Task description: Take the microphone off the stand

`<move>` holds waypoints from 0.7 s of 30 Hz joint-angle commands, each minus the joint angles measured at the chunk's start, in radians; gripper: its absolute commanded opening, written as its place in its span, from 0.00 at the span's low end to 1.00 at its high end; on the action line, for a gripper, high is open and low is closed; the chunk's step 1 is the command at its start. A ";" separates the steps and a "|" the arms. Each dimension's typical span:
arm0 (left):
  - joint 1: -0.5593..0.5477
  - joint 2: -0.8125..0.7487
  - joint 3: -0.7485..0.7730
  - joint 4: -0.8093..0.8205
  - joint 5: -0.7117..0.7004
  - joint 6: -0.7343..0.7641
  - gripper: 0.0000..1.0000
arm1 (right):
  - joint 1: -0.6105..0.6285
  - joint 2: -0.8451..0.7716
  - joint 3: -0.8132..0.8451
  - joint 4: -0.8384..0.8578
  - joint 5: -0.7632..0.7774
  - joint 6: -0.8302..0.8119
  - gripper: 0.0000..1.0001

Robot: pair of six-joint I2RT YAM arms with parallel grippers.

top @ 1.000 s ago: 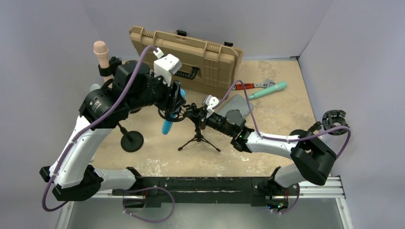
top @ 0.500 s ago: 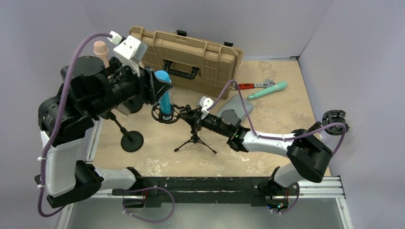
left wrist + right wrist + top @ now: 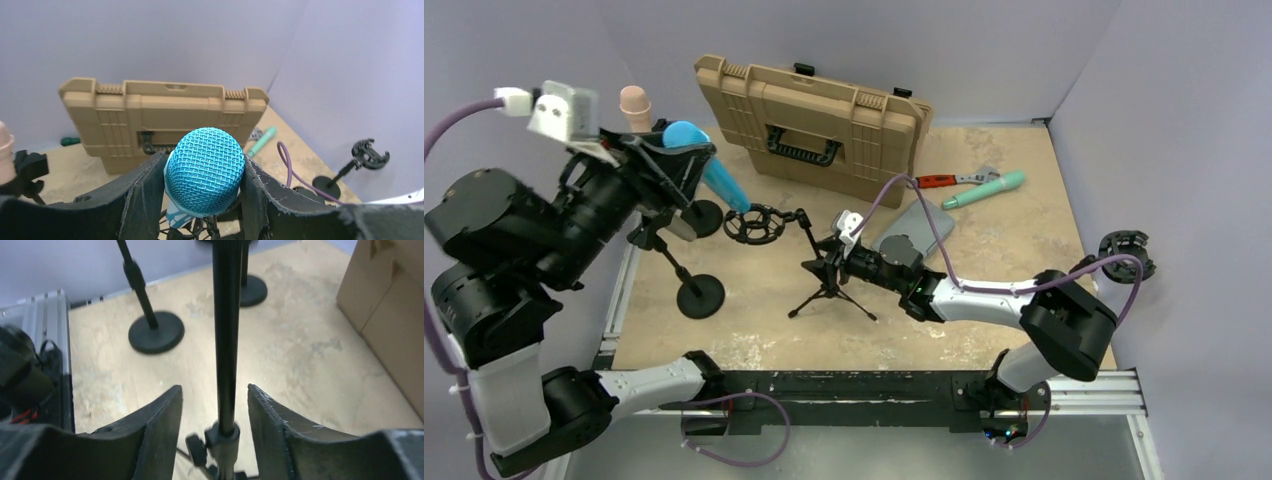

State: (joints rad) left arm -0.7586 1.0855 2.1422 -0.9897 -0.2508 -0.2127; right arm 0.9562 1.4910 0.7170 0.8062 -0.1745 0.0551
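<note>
Jaws of left gripper (image 3: 202, 162) clamped on blue microphone (image 3: 707, 163), up-left of stand (image 3: 828, 280); right gripper (image 3: 215, 405) jaws parted astride stand pole, contact unclear.

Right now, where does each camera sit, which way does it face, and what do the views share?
Top external: above and behind the bases, looking down on the table; both arms show, left gripper holding the blue microphone, right gripper at the tripod stand.
Left wrist: raised, facing the tan case; own fingers clamp the microphone head.
Right wrist: low, facing along the tabletop; own fingers straddle the stand's pole.
Shared: top and left wrist both show microphone and case.
</note>
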 commanded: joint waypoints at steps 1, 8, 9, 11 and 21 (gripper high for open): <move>0.005 -0.074 -0.042 0.217 -0.118 0.051 0.00 | 0.008 -0.056 -0.039 -0.057 0.029 0.014 0.57; 0.005 -0.098 -0.051 0.245 -0.040 -0.030 0.00 | 0.007 -0.147 -0.058 -0.100 0.067 0.048 0.73; 0.005 -0.099 -0.052 0.241 -0.023 -0.046 0.00 | 0.007 -0.165 -0.061 -0.119 0.075 0.053 0.73; 0.005 -0.097 -0.048 0.220 0.003 -0.083 0.00 | 0.007 -0.212 -0.066 -0.179 0.098 0.065 0.74; 0.005 -0.236 -0.279 0.255 0.037 -0.231 0.00 | 0.007 -0.624 -0.129 -0.647 0.304 0.141 0.78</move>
State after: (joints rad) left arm -0.7582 0.8848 1.9022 -0.8059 -0.2432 -0.3687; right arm 0.9604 1.0122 0.6212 0.3691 0.0158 0.1440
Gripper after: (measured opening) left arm 0.496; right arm 0.769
